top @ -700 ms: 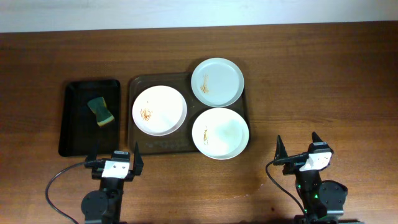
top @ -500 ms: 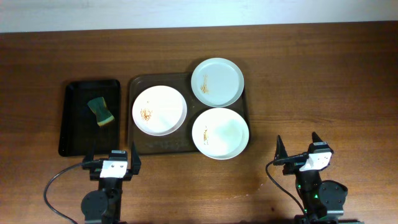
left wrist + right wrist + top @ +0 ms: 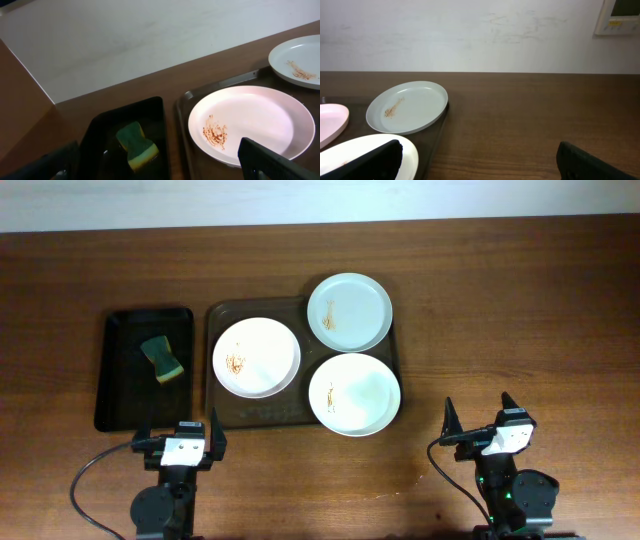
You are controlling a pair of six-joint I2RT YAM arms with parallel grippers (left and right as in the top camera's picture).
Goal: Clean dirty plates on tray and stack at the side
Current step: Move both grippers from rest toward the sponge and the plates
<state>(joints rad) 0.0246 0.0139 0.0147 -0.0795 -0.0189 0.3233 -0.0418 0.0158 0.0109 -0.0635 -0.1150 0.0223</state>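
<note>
Brown tray (image 3: 262,412) sits mid-table (image 3: 540,300) with three smeared white plates: the left plate (image 3: 256,357) on its left half, the far plate (image 3: 349,311) over its far right corner, the near plate (image 3: 354,394) at its near right corner. Just beside it toward the left edge, a sponge (image 3: 162,358) lies in the black tray (image 3: 120,395). By the near edge the left gripper (image 3: 184,425) hangs spread and empty, left plate ahead and well apart, and the right gripper (image 3: 478,412) is splayed wide too, holding nothing, near plate ahead to its left.
</note>
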